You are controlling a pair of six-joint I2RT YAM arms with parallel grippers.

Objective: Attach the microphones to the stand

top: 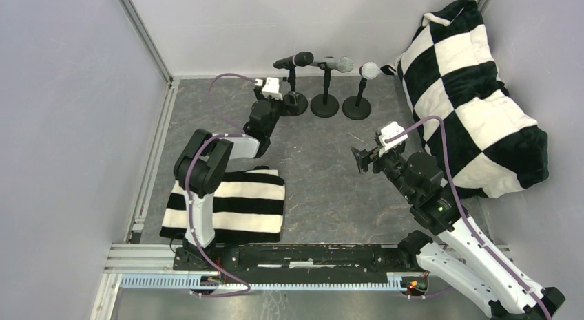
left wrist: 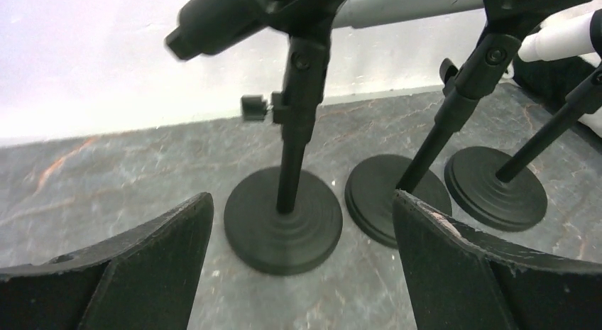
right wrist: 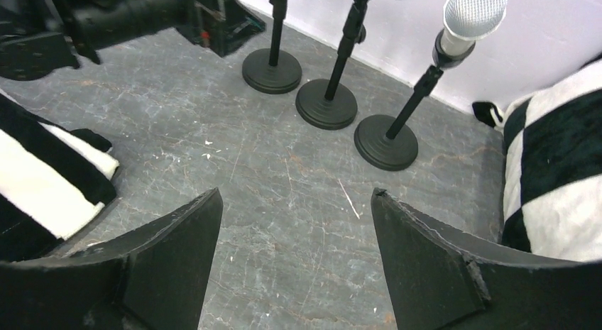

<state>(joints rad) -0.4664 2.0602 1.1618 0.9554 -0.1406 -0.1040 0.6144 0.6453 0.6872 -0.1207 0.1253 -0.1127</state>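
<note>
Find the black microphone (top: pixel 293 59) clipped on the leftmost of three stands (top: pixel 324 105) at the far edge of the desk (top: pixel 324 189), lying close to level, mesh head to the right, tail to the left. Next to it the silver-grey microphone (top: pixel 334 62), likewise near level in the middle clip. Then the white microphone (top: pixel 369 71) on the right stand, tilted head-up. All three off the desk and seated in clips. So, by the look of it, little or nothing left to attach, though impossible to check the hold of each clip from here.

Just beside the leftmost base: the left tool (left wrist: pixel 299 199), spread wide and holding nothing, well above the desk, with base and pole framed between its fingers (left wrist: pixel 152 252) but untouched. Black microphone above and ahead of it, long axis across its line of approach. Clearly the nearer arm.

Well apart, at mid-desk: the right tool (right wrist: pixel 294 195), also spread wide and empty, facing the row of stands, with the white microphone up and to the right in its view.

Outward again — striped cloth (top: pixel 234 203) at the near left, checked cushion (top: pixel 475 107) along the right side.
</note>
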